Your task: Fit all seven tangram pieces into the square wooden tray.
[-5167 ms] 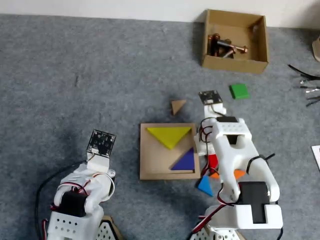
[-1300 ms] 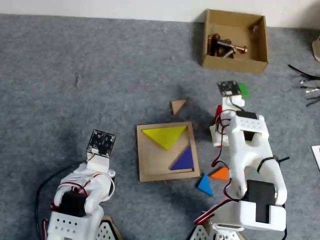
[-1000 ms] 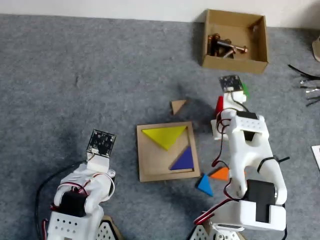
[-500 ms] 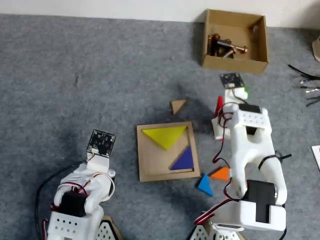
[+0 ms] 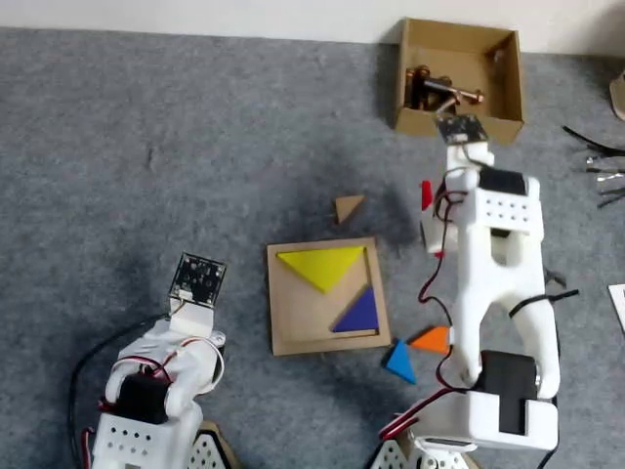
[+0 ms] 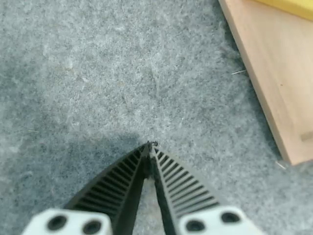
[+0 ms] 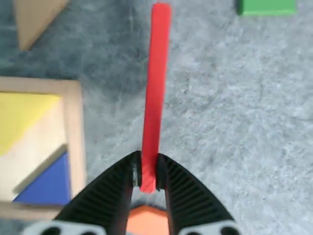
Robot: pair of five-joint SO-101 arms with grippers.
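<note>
The square wooden tray (image 5: 283, 337) lies mid-table and holds a yellow triangle (image 5: 322, 266) and a dark blue piece (image 5: 359, 313). My right gripper (image 7: 149, 171) is shut on a red piece (image 7: 155, 93), held on edge above the carpet, beyond the tray's (image 7: 73, 127) far right corner. The red piece (image 5: 426, 195) shows beside the right arm. A green square (image 7: 266, 7) lies farther out. A small wooden triangle (image 5: 348, 207) sits behind the tray. An orange piece (image 5: 430, 339) and a light blue triangle (image 5: 399, 361) lie off the tray's near right corner. My left gripper (image 6: 149, 145) is shut and empty over carpet, left of the tray (image 6: 274, 73).
A cardboard box (image 5: 457, 122) with metal parts stands at the back right, just beyond the right arm's wrist. Cables (image 5: 596, 161) lie at the right edge. Open grey carpet spreads to the left and behind the tray.
The right arm has stretched away from the tray toward the cardboard box, carrying the red piece with it. The tray sits slightly further left than 5 seconds ago. The left arm has not moved.
</note>
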